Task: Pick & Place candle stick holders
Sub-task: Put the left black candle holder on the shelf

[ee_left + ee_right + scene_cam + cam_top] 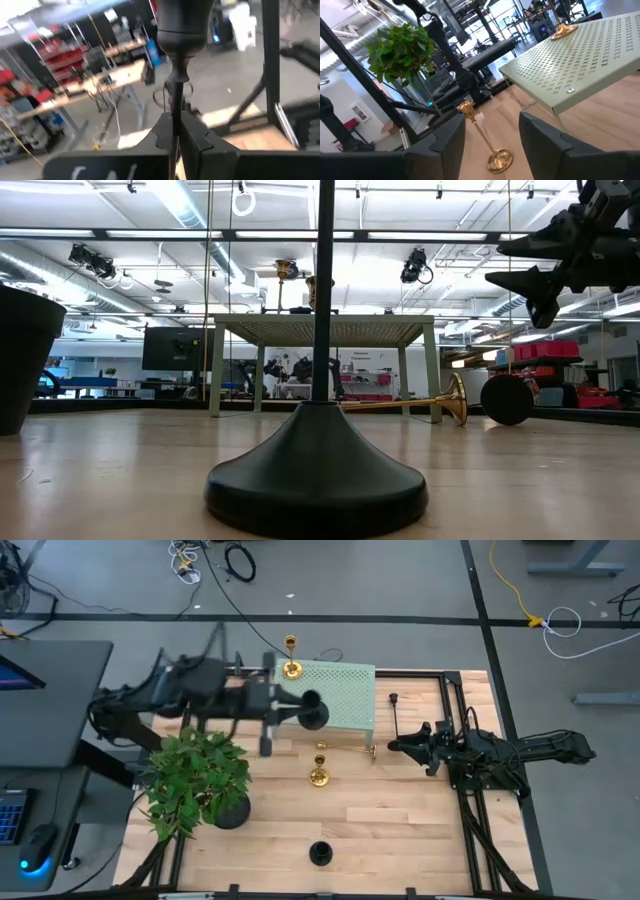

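- Candle stick holders are scattered: a gold one point(290, 658) stands on the far corner of the pale green perforated stand point(345, 700), another gold one point(319, 771) stands upright on the wooden worktop point(400, 820) in front of the stand, and a third gold one point(415, 404) lies on its side by the stand's leg.
- Black holder point(312, 712) hangs above the stand's near-left edge, its thin stem pinched between the fingers of the left gripper point(175, 131); the cup end points up.
- Right gripper point(397, 746) hovers near the stand's right side, fingers spread with nothing between them; its wrist view looks onto the upright gold holder.
- Another black holder point(320, 853) stands by the worktop's near edge, and a thin black one point(396, 712) lies to the right of the stand.
- Judged from this, one gold holder is placed, one black is in transit, and several wait.
- Potted plant point(195, 780) sits at the worktop's left; beyond are a grey floor with cables, shelving and benches.
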You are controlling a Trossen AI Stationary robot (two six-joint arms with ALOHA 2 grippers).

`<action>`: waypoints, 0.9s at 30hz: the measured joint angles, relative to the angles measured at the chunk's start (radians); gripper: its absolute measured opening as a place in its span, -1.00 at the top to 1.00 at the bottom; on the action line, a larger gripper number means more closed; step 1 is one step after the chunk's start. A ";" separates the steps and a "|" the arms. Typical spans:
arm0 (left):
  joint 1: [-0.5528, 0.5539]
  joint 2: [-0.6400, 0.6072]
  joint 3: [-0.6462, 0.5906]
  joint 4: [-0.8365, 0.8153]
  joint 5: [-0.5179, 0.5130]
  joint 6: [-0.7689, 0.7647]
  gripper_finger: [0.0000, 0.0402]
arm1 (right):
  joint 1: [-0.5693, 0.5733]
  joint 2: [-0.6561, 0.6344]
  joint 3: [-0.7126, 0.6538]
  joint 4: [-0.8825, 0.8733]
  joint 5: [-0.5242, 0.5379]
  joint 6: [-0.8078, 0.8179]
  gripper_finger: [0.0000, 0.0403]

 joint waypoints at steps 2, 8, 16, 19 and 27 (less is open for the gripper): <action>0.066 0.006 -0.001 -0.008 0.072 -0.018 0.95 | 0.000 0.000 0.000 0.000 -0.002 -0.001 0.08; 0.244 0.010 0.000 -0.019 0.311 -0.058 0.95 | 0.000 0.000 0.000 0.043 -0.009 -0.051 0.08; 0.419 0.052 -0.002 -0.005 0.555 -0.080 0.95 | 0.000 0.001 0.000 0.200 0.028 -0.169 0.08; 0.446 0.096 -0.003 -0.001 0.592 -0.099 0.95 | 0.000 0.016 0.000 0.238 0.030 -0.219 0.08; 0.457 0.217 -0.004 0.116 0.712 -0.129 0.95 | 0.000 0.204 0.106 0.323 0.026 -0.330 0.08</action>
